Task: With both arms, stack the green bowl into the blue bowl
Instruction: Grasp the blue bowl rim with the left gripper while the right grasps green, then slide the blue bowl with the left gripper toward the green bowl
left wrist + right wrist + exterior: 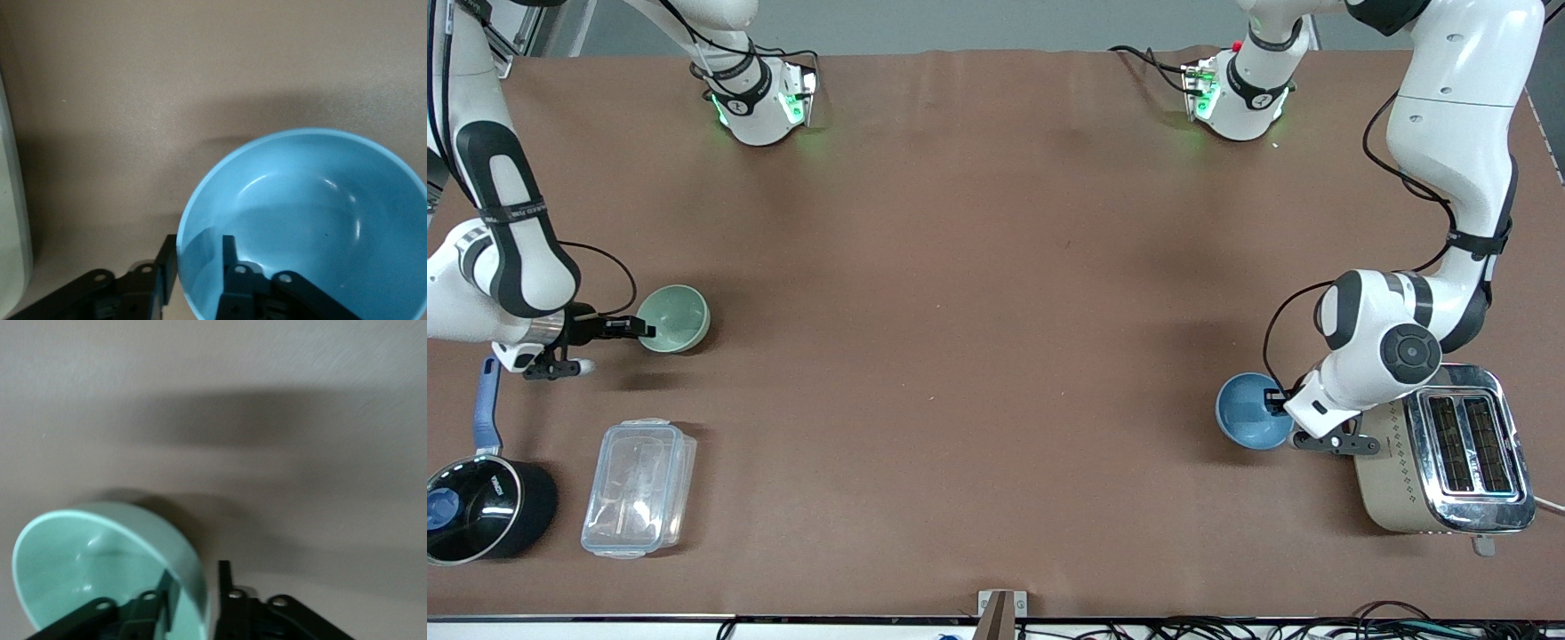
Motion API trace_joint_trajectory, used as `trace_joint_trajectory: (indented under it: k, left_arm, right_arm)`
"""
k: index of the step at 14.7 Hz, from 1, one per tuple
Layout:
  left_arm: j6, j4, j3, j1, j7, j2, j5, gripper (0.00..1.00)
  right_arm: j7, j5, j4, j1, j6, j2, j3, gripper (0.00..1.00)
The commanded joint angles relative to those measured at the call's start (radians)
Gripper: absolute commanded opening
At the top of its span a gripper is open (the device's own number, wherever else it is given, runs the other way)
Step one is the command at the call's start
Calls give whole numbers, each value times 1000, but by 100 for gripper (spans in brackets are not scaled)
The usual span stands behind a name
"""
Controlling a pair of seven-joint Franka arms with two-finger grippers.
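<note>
Each hand is closing on a rim, right hand (643,330) on the green bowl (676,317), left hand (1282,402) on the blue bowl (1252,411) beside the toaster (1449,449), both bowls probably light, stiff, slippery and chippable.

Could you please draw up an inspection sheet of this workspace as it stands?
Surface: brown table, flat, bare in the middle.
Job's things: green bowl at the right arm's end; blue bowl at the left arm's end, beside the toaster; not stacked.
Clutter: black saucepan with a blue handle; clear lidded container.
Grippers: right gripper straddles the green bowl's rim, one finger inside, one outside; left gripper straddles the blue bowl's rim likewise.
Cables: black cables along both arms, and more at the table edge nearest the front camera.
Surroundings: grey floor beyond the table's far edge.
</note>
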Motion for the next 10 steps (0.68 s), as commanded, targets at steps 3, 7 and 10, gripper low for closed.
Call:
trace_joint_trajectory:
  k: [3, 7, 10]
  left_arm:
    - [-4, 13, -21, -14, -71, -12, 20, 1]
    - [-53, 15, -138, -12, -204, -50, 20, 0]
    - [-96, 11, -262, -18, -349, -73, 22, 1]
  right_arm:
    - [2, 23, -4, 7, -83, -78, 12, 0]
    - [121, 7, 54, 41, -214, -202, 9, 0]
    - [237, -8, 114, 70, -285, -265, 9, 0]
